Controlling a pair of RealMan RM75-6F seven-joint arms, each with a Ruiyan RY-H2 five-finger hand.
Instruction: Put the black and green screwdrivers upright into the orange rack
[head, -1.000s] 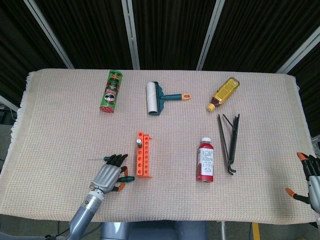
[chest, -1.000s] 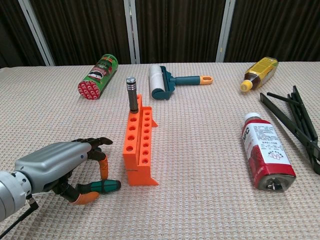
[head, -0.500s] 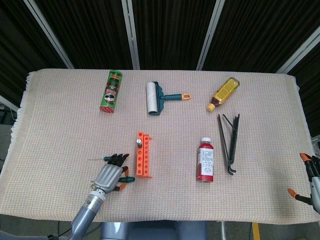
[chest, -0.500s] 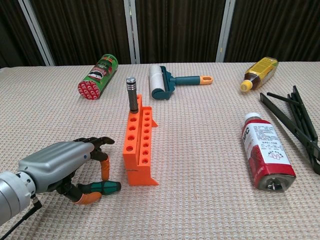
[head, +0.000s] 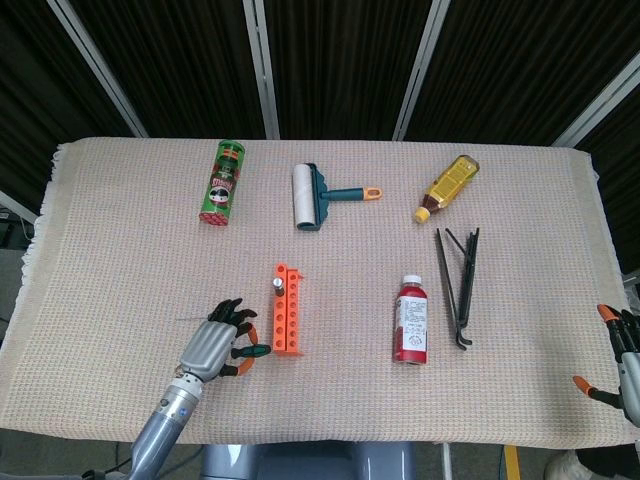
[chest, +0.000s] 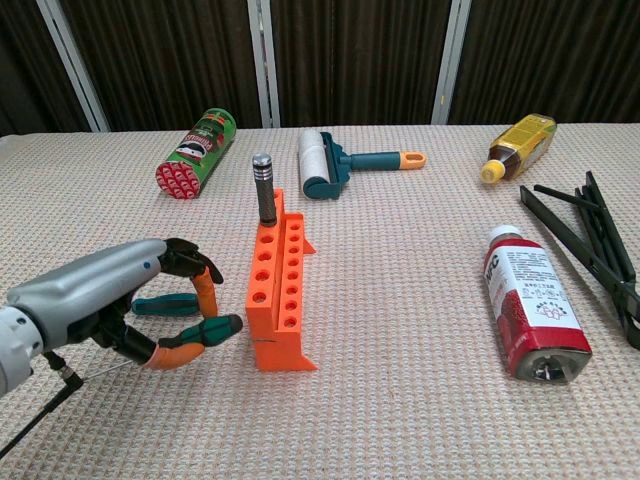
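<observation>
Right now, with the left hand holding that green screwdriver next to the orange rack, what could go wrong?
1. The left hand holds the green screwdriver roughly level, low by its handle; it must be tipped upright, and could slip while turning.
2. The handle end sits very close to the orange rack; a swing could knock the rack or shift it on the cloth.
3. The black screwdriver already stands in a far hole; a clumsy approach might bump it.
</observation>
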